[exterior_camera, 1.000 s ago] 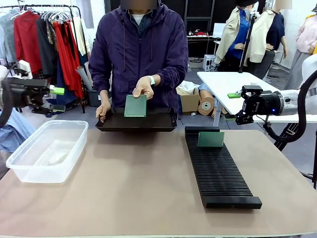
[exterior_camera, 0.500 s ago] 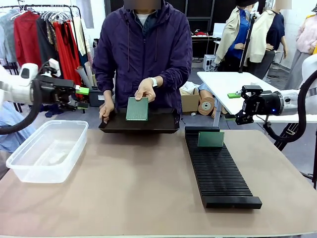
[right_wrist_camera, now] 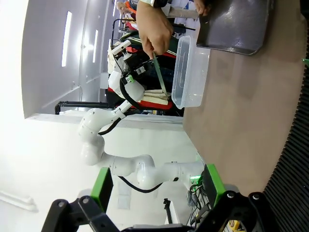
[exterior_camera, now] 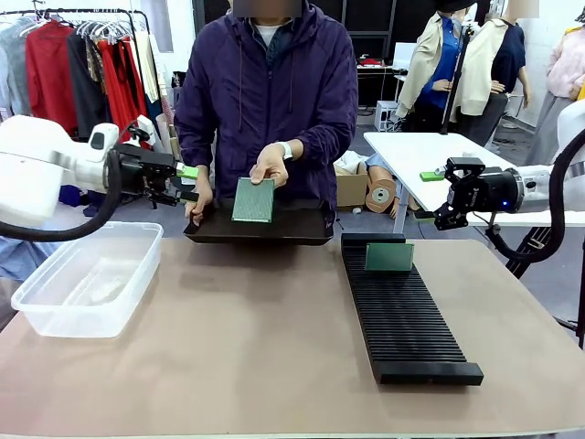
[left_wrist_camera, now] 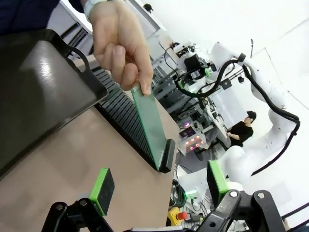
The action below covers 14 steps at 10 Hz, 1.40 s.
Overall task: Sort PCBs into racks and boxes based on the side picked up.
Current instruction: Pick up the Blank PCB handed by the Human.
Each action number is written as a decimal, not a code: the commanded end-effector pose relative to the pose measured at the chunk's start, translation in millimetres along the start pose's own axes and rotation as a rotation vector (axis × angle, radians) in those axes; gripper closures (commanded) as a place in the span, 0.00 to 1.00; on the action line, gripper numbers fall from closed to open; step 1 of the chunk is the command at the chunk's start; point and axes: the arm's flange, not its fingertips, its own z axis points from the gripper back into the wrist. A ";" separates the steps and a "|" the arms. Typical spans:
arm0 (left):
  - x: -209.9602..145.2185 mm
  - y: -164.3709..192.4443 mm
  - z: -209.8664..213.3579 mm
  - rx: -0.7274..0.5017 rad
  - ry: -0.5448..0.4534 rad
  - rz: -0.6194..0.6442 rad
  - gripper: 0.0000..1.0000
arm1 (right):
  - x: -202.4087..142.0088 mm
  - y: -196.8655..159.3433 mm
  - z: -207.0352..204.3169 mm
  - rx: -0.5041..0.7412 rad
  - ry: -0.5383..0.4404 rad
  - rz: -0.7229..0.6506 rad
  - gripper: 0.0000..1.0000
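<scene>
A person at the far side holds a green PCB [exterior_camera: 252, 199] upright in one hand over a shallow black tray [exterior_camera: 260, 230]. My left gripper [exterior_camera: 188, 183] is open just left of that board, level with the person's other hand on the tray's edge. In the left wrist view the PCB [left_wrist_camera: 149, 123] hangs edge-on ahead of the open left gripper [left_wrist_camera: 159, 183]. A second PCB [exterior_camera: 389, 257] stands in the far end of the black slotted rack [exterior_camera: 407, 320]. The clear box [exterior_camera: 87, 274] sits at the left. My right gripper [exterior_camera: 431, 197] hovers open beyond the rack's far right; the right wrist view shows its fingers spread [right_wrist_camera: 157, 185].
The brown tabletop [exterior_camera: 256, 338] lies bare between box and rack. A white table [exterior_camera: 411, 155] and cardboard boxes stand behind the right arm, and a clothes rail [exterior_camera: 82, 55] stands at the back left. In the right wrist view the box [right_wrist_camera: 190, 72] and rack [right_wrist_camera: 289, 169] show sideways.
My left arm has swung to the right, bringing its open gripper close to the held PCB and the person's hand. The right arm has stayed still.
</scene>
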 end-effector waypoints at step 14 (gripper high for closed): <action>5.8 46.1 -100.9 -0.143 -0.047 0.082 0.00 | -0.1 1.0 0.4 -0.004 -0.004 0.008 0.00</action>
